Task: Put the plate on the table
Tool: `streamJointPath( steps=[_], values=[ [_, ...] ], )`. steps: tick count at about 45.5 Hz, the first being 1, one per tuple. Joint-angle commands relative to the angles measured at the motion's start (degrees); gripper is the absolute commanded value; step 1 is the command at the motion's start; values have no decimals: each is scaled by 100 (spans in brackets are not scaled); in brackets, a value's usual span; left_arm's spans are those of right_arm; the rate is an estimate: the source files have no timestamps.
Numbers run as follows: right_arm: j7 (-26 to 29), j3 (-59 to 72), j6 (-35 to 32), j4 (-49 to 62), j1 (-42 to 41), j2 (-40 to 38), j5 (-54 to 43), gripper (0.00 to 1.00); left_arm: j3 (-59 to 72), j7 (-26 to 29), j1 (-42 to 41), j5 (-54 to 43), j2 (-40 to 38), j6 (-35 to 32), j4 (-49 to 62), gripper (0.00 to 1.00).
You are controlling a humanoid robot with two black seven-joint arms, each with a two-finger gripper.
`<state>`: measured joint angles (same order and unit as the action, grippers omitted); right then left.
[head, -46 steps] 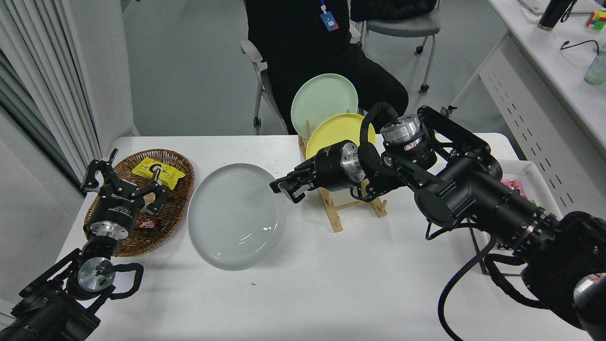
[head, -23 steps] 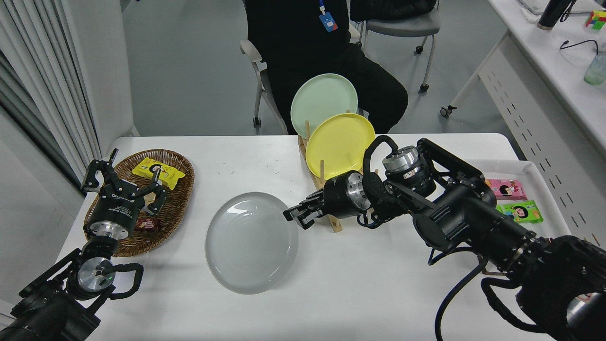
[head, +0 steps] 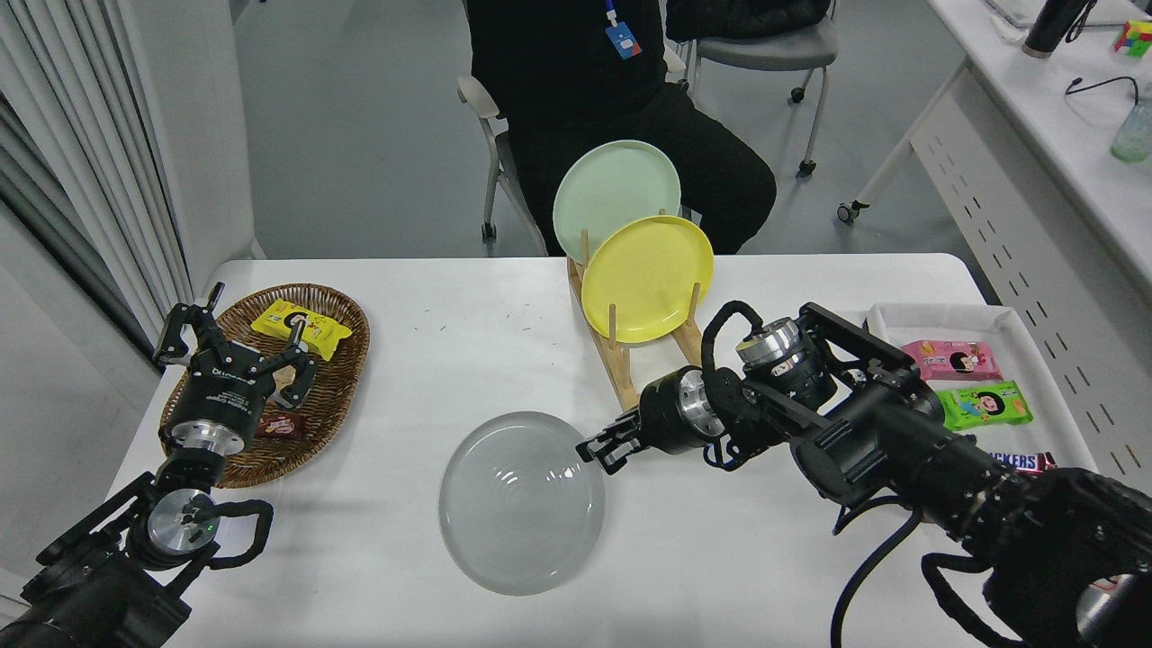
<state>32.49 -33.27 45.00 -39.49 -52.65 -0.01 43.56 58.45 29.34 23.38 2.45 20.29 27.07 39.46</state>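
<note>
Pale grey round plate with raised rim, held by its right edge in the clenched black right gripper, low over the large white table toward its near edge; lowering step, release next. Left gripper parked open, by the basket at the far left.

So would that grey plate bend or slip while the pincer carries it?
Probably stiff: the grey plate keeps its round shape held only at its rim by the right pincer. Its glossy surface suggests it could slip.
</note>
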Motion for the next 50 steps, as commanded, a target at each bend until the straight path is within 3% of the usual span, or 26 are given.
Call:
streamJointPath(
  steps=[1, 50],
  values=[
    [3, 66, 0, 337, 44, 1, -23, 0, 0, -8, 0, 1, 1, 0, 0, 98],
    [21, 31, 0, 495, 387, 1, 241, 0, 0, -8, 0, 1, 1, 0, 0, 98]
  ],
)
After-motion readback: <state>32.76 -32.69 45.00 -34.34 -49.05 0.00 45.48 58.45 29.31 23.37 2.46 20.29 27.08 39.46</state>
